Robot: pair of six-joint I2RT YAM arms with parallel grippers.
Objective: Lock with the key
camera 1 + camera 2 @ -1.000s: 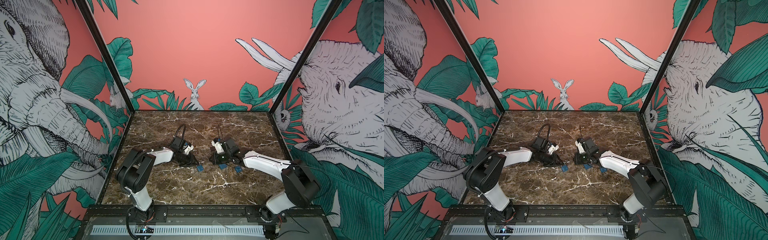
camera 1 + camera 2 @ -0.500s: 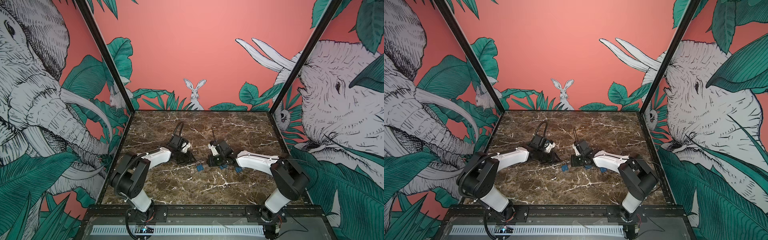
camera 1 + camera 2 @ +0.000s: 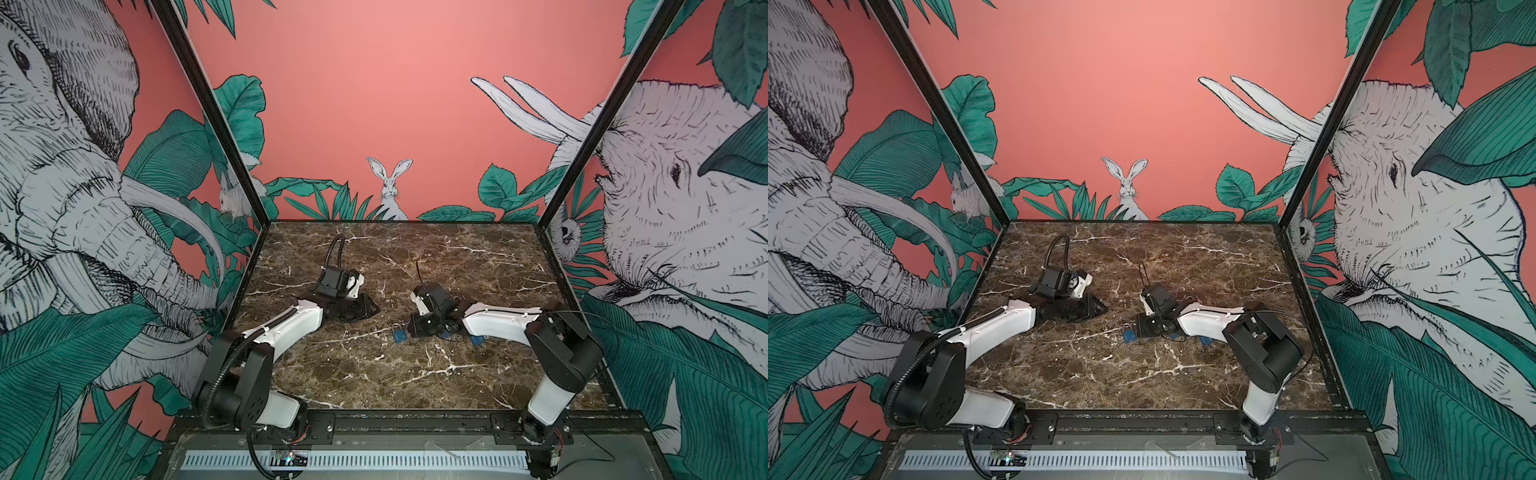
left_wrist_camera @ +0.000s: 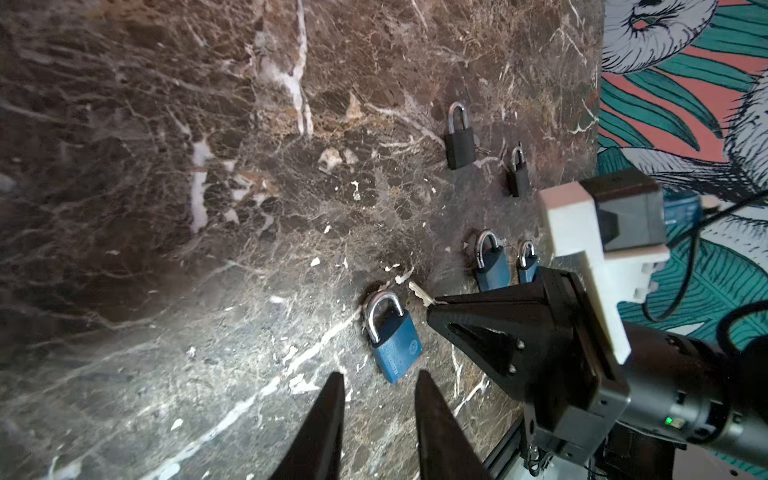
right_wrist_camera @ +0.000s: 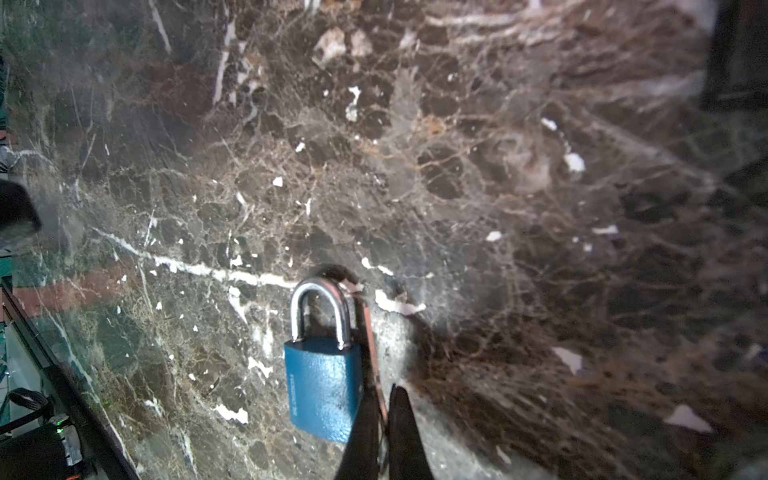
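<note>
Padlock (image 4: 392, 345): flat on table (image 4: 166, 332), near both grippers; dense, rigid, slick, best clamped across its body.
Key (image 4: 419, 291): thin, stiff, pinched in right gripper (image 4: 430, 316), tip just beside Padlock.
Left gripper (image 4: 378, 376): fingers apart, empty.

I drew the left gripper (image 3: 372, 309) back from the blue padlock (image 3: 400, 336), leftward and slightly deeper; the left elbow (image 3: 245, 374) sank toward the front rail (image 3: 415, 419); I ran the right gripper (image 3: 413, 328), key (image 4: 419, 291) pinched in it, leftward until it sat just beside that padlock; the right elbow (image 3: 561, 349) swung inward, farther from the rail.
</note>
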